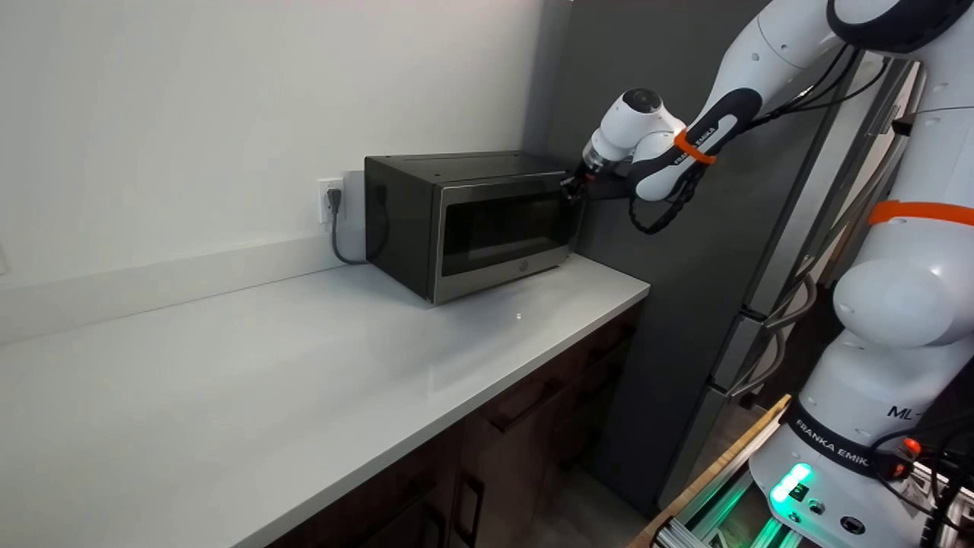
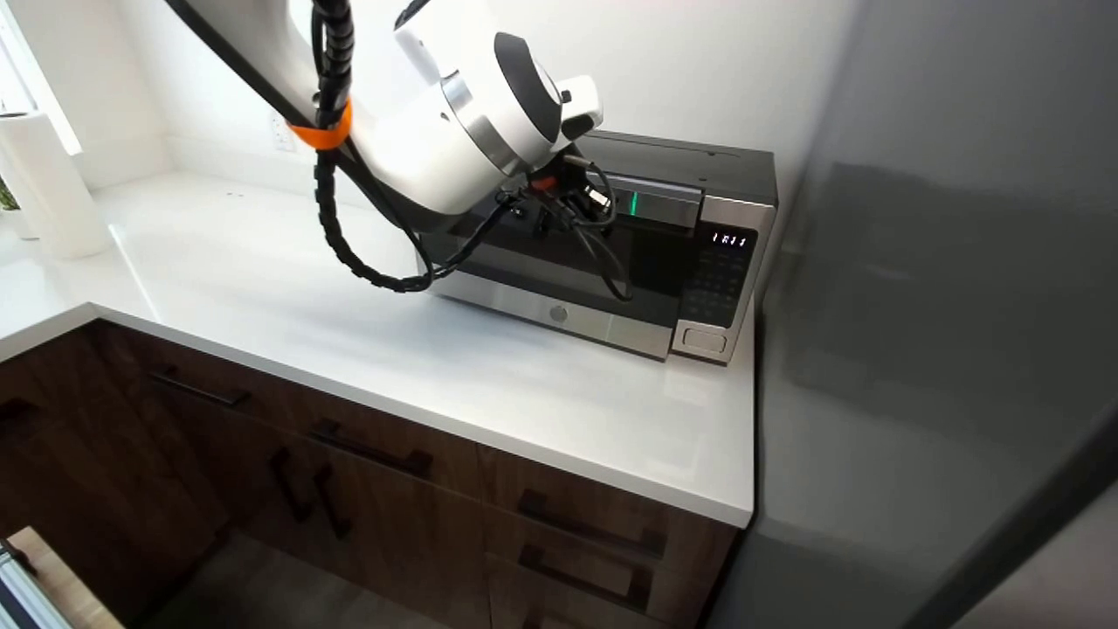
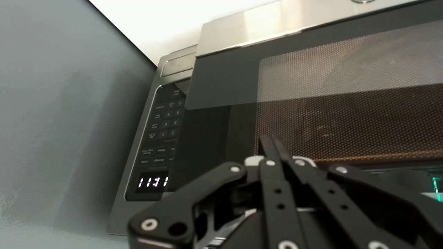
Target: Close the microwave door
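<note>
The dark grey microwave point(image 1: 399, 221) stands on the counter, and its lit display point(image 2: 728, 239) shows in an exterior view. The microwave door point(image 1: 525, 266), with its dark window and metallic strip, lies across the oven's front in both exterior views. In the wrist view the door point(image 3: 214, 81) has its free edge slightly proud of the control panel point(image 3: 152, 148); I cannot tell whether it is latched. My gripper point(image 3: 275, 140) is shut with nothing between its fingers. Its tips are in front of the door's window near the free edge point(image 1: 569, 188); contact is unclear.
A tall dark grey panel point(image 1: 647, 259) stands right beside the microwave. The white counter point(image 1: 304, 380) runs along the wall, above dark wood drawers point(image 2: 367, 454). A power cord point(image 1: 335, 232) goes from the wall outlet behind the microwave. A white roll point(image 2: 52, 192) stands at the counter's far end.
</note>
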Available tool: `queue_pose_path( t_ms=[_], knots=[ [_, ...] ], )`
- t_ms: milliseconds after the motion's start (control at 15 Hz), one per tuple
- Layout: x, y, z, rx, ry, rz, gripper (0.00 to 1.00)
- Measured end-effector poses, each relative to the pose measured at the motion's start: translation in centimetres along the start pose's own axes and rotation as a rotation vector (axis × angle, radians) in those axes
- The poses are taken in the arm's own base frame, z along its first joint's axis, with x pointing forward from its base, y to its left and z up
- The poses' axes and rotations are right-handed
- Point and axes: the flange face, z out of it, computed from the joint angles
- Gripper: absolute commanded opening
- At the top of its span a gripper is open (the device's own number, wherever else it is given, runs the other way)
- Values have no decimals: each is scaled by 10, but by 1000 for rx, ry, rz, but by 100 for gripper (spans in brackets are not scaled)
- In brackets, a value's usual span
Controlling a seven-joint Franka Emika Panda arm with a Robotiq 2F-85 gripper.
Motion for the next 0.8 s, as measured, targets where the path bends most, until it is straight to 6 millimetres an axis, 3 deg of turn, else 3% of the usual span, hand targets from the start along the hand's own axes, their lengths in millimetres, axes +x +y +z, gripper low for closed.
queue_pose_path(
  t_ms=[533, 800],
  knots=[
    [16, 29, 47, 96, 108, -43, 0],
    [19, 35, 58, 124, 145, -66, 1]
  ],
)
